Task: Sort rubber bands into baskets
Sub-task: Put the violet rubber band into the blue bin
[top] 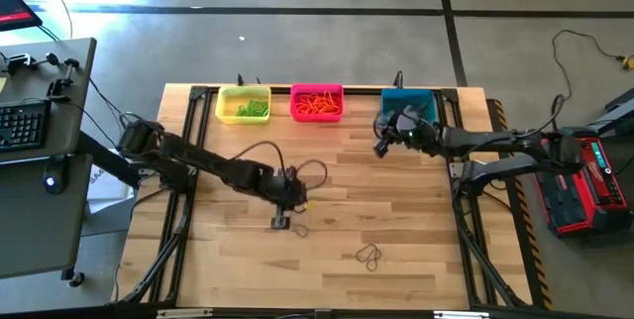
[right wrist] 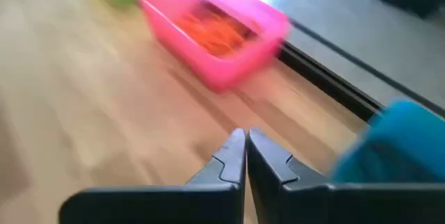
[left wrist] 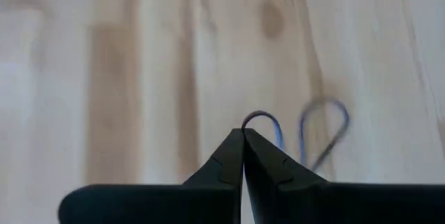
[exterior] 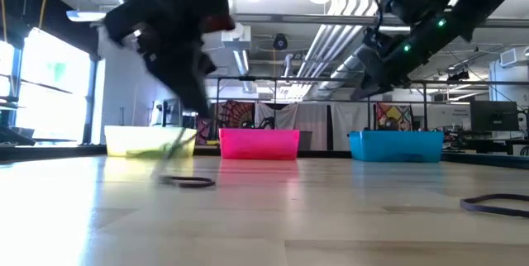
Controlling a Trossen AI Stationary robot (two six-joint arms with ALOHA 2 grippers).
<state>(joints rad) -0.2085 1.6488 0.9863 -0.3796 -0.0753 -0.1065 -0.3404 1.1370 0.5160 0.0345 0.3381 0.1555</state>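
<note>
My left gripper point(top: 285, 210) hovers over the middle of the table, shut on a dark rubber band point(left wrist: 261, 118). A loop of it point(left wrist: 323, 130) shows just past its tips. The held band point(exterior: 188, 182) hangs down to the wood below it. Another dark band point(top: 369, 255) lies nearer the front. At the far edge stand the yellow basket point(top: 244, 104) with green bands, the pink basket point(top: 317, 102) with orange bands, and the teal basket point(top: 408, 104). My right gripper point(right wrist: 245, 137) is shut and empty, above the wood in front of the teal basket. My left gripper pinches the dark rubber band between its two fingertips, and a small arc of the band point(left wrist: 259, 116) sticks out past them. The fingers slant down from the table's left. The loop beside it belongs to the same band.
Black cables run along the left arm point(top: 297, 170). The table's black side rails point(top: 466, 200) flank the wood. A desk with a keyboard point(top: 25, 126) stands to the left, and red equipment point(top: 584, 185) to the right.
</note>
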